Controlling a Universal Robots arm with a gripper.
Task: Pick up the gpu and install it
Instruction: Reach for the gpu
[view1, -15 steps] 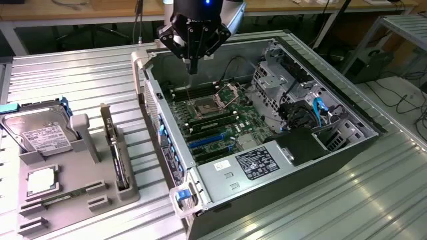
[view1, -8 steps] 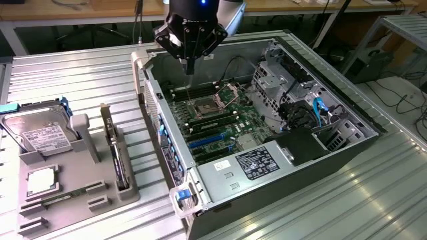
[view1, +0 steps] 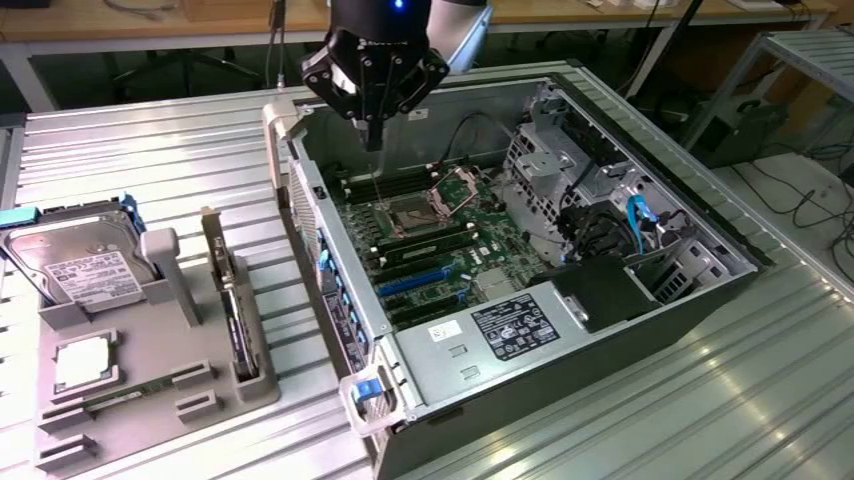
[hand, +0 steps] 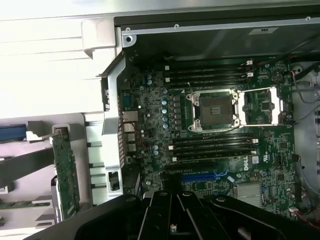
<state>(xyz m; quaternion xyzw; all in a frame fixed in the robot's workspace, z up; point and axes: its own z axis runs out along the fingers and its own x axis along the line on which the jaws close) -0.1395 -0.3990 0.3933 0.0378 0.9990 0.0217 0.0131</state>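
Observation:
The gpu (view1: 235, 300) is a green card standing on edge in a slot of the grey holder tray (view1: 147, 340), at the exterior view's left of the open computer case (view1: 534, 220). The wrist view shows the gpu (hand: 65, 170) edge-on beside the case wall. My gripper (view1: 372, 140) hangs shut and empty above the far corner of the case, over the motherboard (view1: 441, 240). In the wrist view my gripper (hand: 172, 202) is dark, with its fingers together over the blue expansion slot (hand: 205, 176).
A silver hard drive (view1: 74, 265) stands in the tray, with a processor chip (view1: 83, 360) and a memory stick (view1: 127, 398) lying nearby. Inside the case are an open processor socket (hand: 217, 110), black memory slots (hand: 212, 145), a power supply (view1: 514, 325) and drive cages (view1: 574, 160).

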